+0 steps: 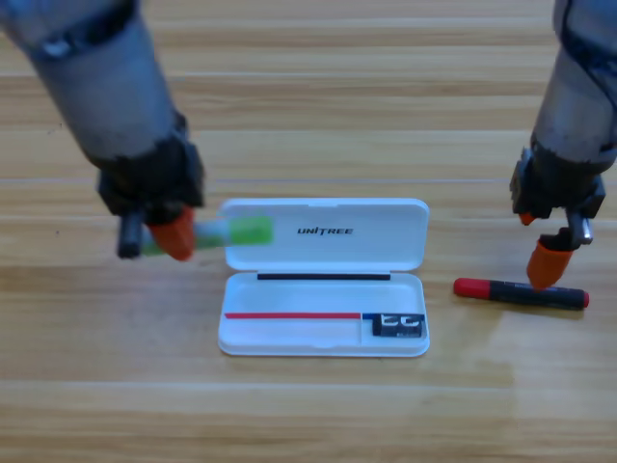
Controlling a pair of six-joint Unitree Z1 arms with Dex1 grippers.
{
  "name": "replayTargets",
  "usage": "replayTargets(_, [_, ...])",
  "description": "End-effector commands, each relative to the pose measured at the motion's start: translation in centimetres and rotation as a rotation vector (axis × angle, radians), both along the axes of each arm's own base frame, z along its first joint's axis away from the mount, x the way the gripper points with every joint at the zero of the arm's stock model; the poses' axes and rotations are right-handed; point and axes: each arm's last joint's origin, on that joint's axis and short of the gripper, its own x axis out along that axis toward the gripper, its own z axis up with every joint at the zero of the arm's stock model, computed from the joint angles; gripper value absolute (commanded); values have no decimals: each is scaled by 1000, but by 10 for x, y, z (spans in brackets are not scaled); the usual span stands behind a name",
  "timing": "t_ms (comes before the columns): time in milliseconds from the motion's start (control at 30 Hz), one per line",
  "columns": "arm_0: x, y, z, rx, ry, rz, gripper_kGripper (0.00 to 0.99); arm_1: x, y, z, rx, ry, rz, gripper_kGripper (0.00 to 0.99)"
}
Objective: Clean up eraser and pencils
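My left gripper (174,234) hangs just left of the white case (323,342), shut on the light green marker (241,232). That marker lies level and reaches right over the case's open lid (366,253). The small dark eraser (398,326) rests in the tray's right end. On the table right of the case lies the black marker (525,293), its red end pointing at the case. My right gripper (536,246) stands open over that marker's right half, with its lower orange jaw tip at the marker's body.
The case lies open mid-table with its lid folded back toward the arms. Both grey arms come down from the top corners. Bare wooden table surrounds the case.
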Motion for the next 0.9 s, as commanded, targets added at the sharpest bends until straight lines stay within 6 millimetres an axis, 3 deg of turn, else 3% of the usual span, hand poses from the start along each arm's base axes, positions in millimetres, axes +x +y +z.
replayTargets(33, [0,-38,-42,37,49,-75,0,18,1,-52,-37,95,-24,824])
replayTargets(333, [10,-60,-80,54,62,-103,0,24,5,-84,-76,142,-23,741])
replayTargets(567, [13,-73,-102,62,76,-117,0,22,3,-92,-88,165,7,0])
replayTargets(900, [11,-82,-110,70,83,-126,0,18,1,-80,-77,158,15,0])
